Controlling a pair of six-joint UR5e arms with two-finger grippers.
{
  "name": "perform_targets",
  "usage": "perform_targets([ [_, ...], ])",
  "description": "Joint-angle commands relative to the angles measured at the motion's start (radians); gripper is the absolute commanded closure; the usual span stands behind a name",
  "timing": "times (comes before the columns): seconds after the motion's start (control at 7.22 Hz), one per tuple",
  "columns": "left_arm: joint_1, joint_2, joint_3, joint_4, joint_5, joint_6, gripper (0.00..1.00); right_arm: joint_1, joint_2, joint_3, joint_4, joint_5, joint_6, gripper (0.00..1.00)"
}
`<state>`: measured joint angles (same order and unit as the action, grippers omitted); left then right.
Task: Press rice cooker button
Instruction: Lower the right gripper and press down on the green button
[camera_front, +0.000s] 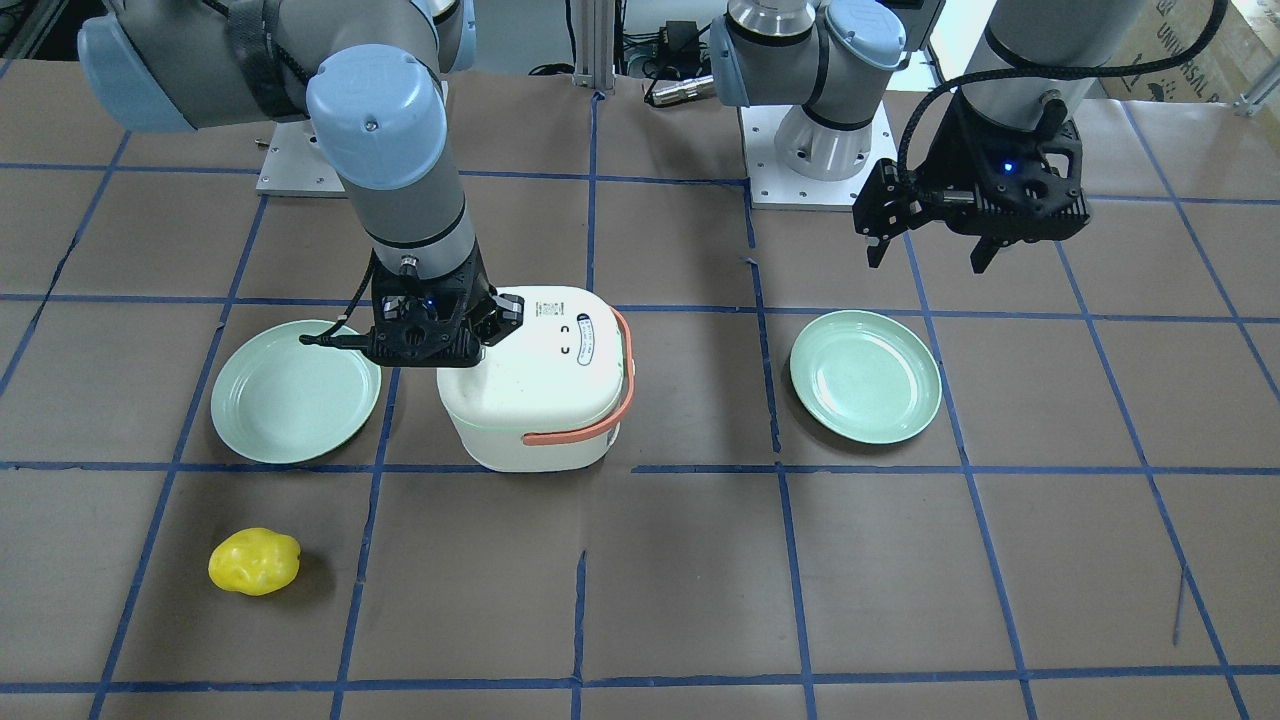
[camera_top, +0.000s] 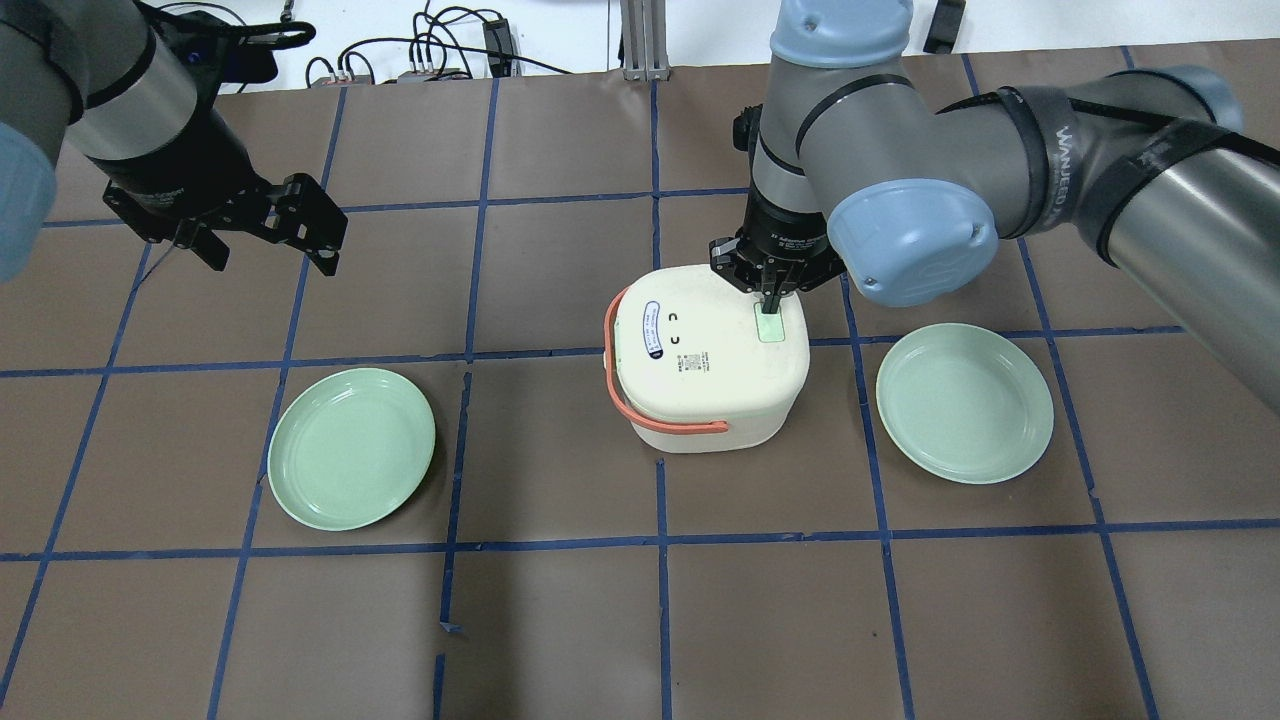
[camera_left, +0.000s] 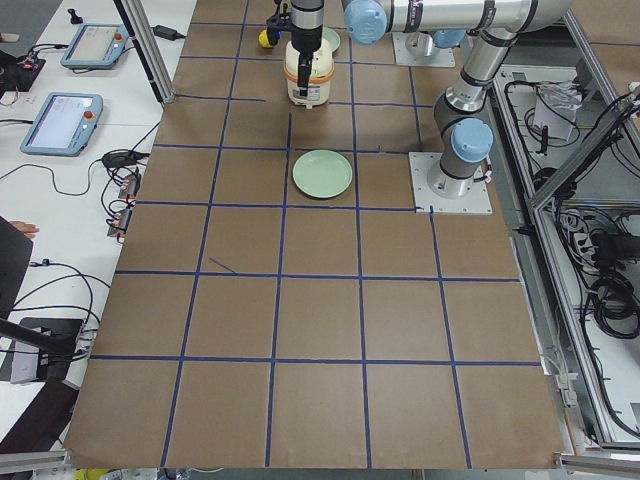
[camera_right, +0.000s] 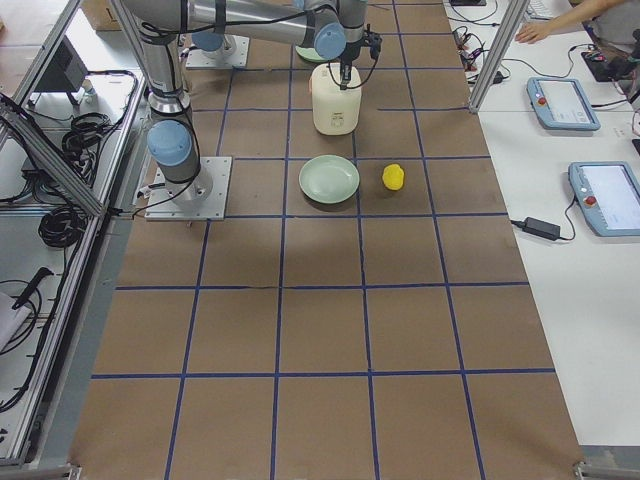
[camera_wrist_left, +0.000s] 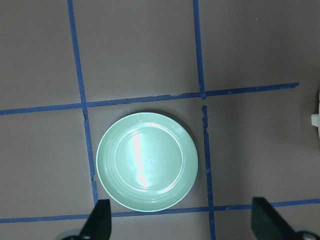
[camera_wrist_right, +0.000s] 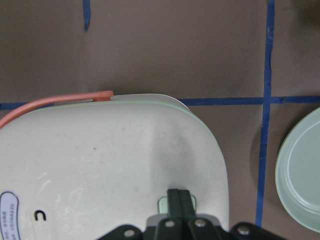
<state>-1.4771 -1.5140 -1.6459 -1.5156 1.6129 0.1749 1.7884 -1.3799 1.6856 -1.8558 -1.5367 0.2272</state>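
The white rice cooker (camera_top: 700, 370) with an orange handle stands mid-table; it also shows in the front view (camera_front: 540, 390). Its pale green button (camera_top: 770, 328) is on the lid near the right edge. My right gripper (camera_top: 770, 300) is shut and points straight down, with its fingertips (camera_wrist_right: 180, 200) touching the button (camera_wrist_right: 164, 204). My left gripper (camera_top: 270, 258) is open and empty, held above the table far to the left of the cooker. The left wrist view shows its two fingertips (camera_wrist_left: 100, 217) spread wide over a green plate (camera_wrist_left: 147, 161).
One green plate (camera_top: 352, 447) lies left of the cooker and another (camera_top: 965, 402) lies right of it, close to the right arm. A yellow lumpy object (camera_front: 254, 562) lies on the operators' side of the table. Blue tape lines grid the brown surface.
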Motion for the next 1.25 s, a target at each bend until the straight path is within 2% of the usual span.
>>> perform_targets([
  [0.0, 0.000, 0.000, 0.000, 0.000, -0.001, 0.000, 0.00, 0.000, -0.004, 0.022, -0.002, 0.001, 0.000, 0.92],
  [1.11, 0.000, 0.000, 0.000, 0.000, -0.001, 0.000, 0.00, -0.004, -0.011, -0.023, 0.010, 0.007, 0.000, 0.88],
])
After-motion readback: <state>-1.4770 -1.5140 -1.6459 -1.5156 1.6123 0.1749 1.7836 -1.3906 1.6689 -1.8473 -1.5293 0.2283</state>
